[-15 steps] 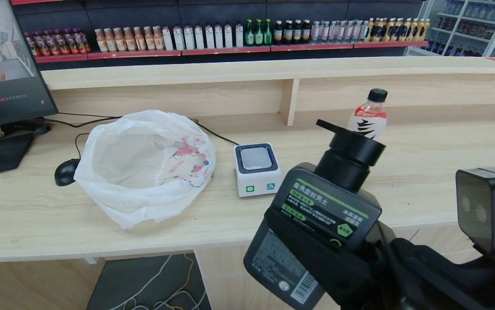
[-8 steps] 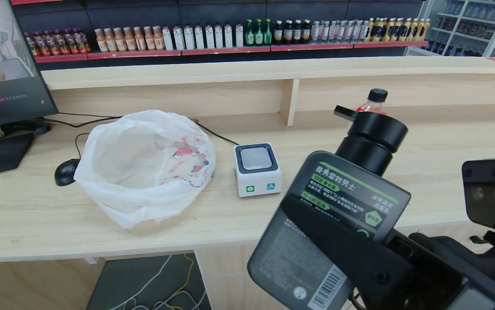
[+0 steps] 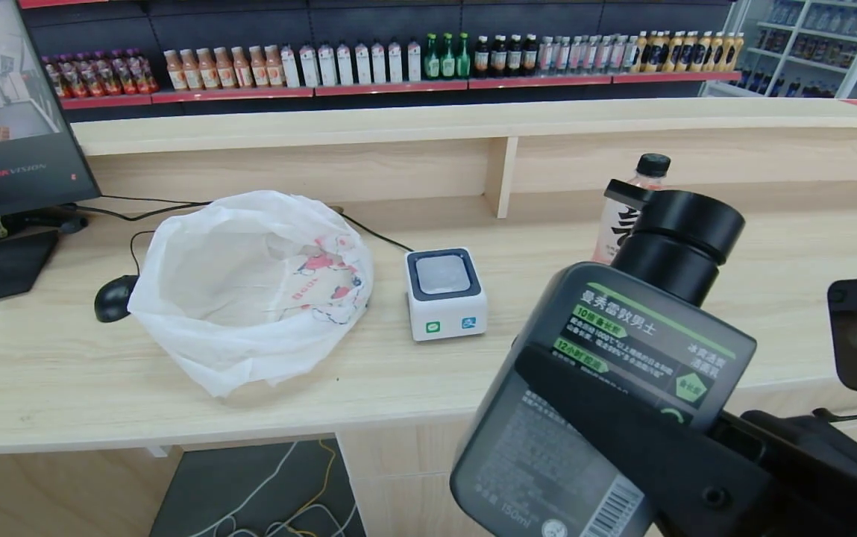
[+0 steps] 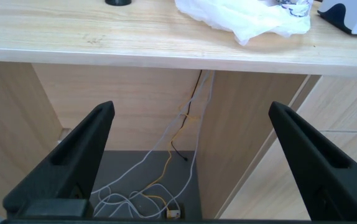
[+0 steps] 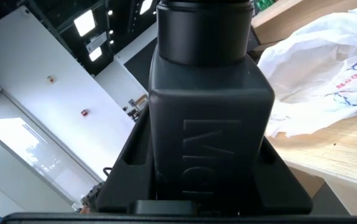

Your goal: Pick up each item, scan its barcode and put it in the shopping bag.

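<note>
Head view: right gripper [image 3: 577,406] clamped on a tilted black pump bottle [image 3: 644,335], held in the air nearer the camera than the scanner [image 3: 445,293] and bag [image 3: 249,283] on the counter [image 3: 40,388]. Left wrist view: left gripper [image 4: 191,155] with fingers apart, below the counter's edge.

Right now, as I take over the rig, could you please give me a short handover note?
Left end effector: open, empty, low in front of the counter.
Right end effector: shut on the black pump bottle, held up off the counter, right of the scanner, with its barcode facing the head camera.
The white bag lies open left of the scanner; nothing shows inside it. The drink bottle stands at the back of the counter.
Done: pump bottle picked up; whether it was scanned cannot be told.
To do: scan and bag it, then the drink bottle.
</note>
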Available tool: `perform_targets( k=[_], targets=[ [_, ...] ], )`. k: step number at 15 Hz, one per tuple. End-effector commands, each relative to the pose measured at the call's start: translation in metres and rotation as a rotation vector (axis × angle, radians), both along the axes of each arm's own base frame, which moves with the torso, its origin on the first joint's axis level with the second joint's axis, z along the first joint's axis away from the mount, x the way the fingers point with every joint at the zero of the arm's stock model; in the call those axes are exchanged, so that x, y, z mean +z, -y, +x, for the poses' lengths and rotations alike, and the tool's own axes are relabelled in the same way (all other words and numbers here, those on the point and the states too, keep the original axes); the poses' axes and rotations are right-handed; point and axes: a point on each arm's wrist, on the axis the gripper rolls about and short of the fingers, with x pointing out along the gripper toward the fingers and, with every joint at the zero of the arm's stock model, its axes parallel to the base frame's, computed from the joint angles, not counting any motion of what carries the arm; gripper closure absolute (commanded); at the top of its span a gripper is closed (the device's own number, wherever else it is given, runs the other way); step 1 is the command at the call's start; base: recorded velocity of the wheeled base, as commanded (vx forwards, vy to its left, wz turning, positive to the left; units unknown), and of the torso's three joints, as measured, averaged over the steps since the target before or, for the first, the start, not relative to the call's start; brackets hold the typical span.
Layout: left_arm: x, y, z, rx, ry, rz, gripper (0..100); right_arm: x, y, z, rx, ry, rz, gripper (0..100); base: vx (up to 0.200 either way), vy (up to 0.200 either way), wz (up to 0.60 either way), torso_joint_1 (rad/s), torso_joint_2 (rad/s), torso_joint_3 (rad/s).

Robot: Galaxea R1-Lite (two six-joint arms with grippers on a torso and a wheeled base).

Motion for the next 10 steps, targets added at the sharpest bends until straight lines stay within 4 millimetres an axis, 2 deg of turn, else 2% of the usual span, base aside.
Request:
perform_targets(
  k=[1, 10],
  targets=[
    [0.0000, 0.0000, 0.0000, 0.001, 0.000, -0.001, 0, -0.0011, 0.0003, -0.0004, 0.004, 0.000, -0.004, 100, 0.000, 0.000, 0.00, 0.000, 0.00, 0.000],
    [0.0000, 0.0000, 0.0000, 0.001, 0.000, -0.001, 0, -0.0045, 0.0043, -0.0036, 0.013, -0.005, -0.017, 100, 0.000, 0.000, 0.00, 0.000, 0.00, 0.000]
  ],
)
